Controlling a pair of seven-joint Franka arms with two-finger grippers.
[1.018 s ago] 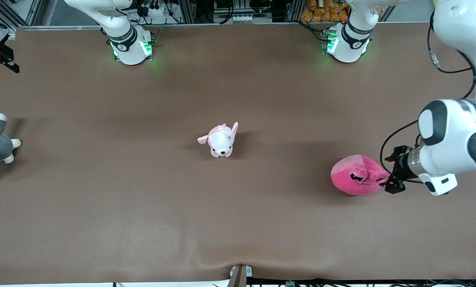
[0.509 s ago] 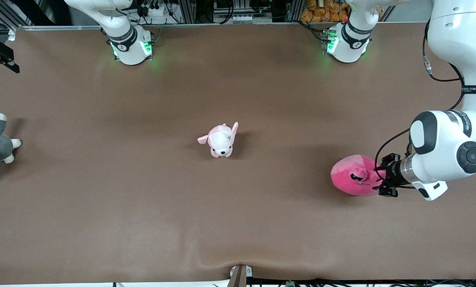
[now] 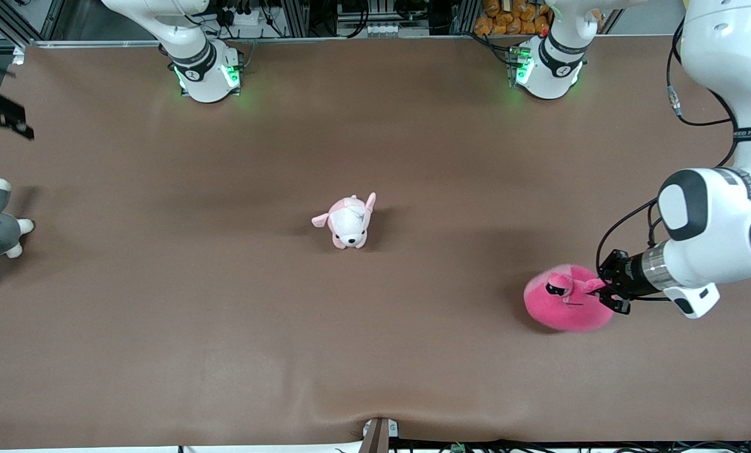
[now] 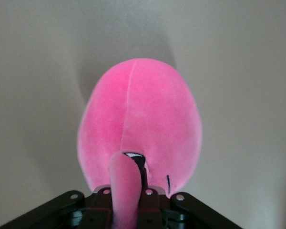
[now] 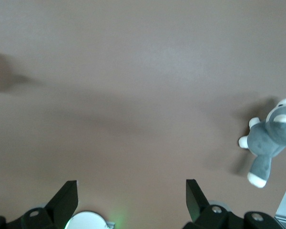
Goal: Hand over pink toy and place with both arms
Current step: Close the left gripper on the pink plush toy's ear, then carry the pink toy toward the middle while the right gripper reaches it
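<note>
Left gripper [image 3: 607, 293] pinched shut on pink toy [image 3: 567, 308] appendage: best lifted slowly toward table centre. Right gripper [image 5: 132, 198] moving down over bare table, fingers wide open, empty.

A broad desk [image 3: 161, 352] is covered by a brown, matte sheet, which fills nearly the whole front view. A shallow crease in the sheet is seen near the middle of the edge nearest the front camera, where a small metal bracket [image 3: 378, 435] is fixed. Soft, blurred shadows are cast across the surface, and green light is thrown onto it in two spots near the edge farthest from the front camera. Along that edge, aluminium frame rails [image 3: 299, 17], black cables and a white power strip [image 3: 249, 16] are visible. A pile of orange objects [image 3: 507, 16] is stored there, toward the left arm's end.
</note>
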